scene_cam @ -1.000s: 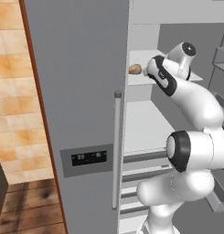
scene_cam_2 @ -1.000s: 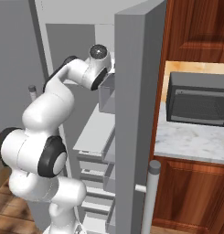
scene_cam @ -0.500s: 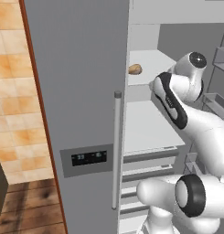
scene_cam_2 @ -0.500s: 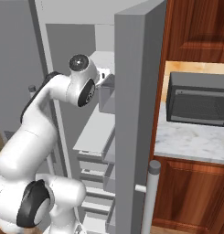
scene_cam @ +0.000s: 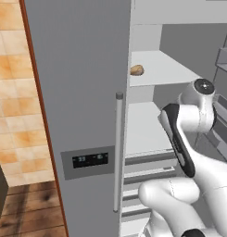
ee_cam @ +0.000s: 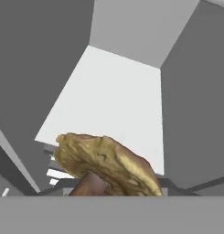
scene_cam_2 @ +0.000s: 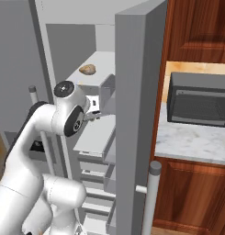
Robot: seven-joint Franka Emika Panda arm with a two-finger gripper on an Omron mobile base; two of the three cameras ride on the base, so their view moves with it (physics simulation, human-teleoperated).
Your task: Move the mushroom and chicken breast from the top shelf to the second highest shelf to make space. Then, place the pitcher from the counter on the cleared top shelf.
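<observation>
Gripper (scene_cam_2: 93, 114) clamped on tan-brown lumpy mushroom (ee_cam: 106, 163), above broad white second highest shelf (ee_cam: 114, 93). Smooth tan-beige oval chicken breast (scene_cam: 136, 70) lies on small white top shelf (scene_cam: 168, 69), near left front edge.

A tan-beige oval chicken breast (scene_cam: 136, 70) is seen lying near the front left edge of the white top shelf (scene_cam: 170, 69). A golden-brown mushroom (ee_cam: 106, 163) is held above the broad white second highest shelf (ee_cam: 113, 105).
</observation>
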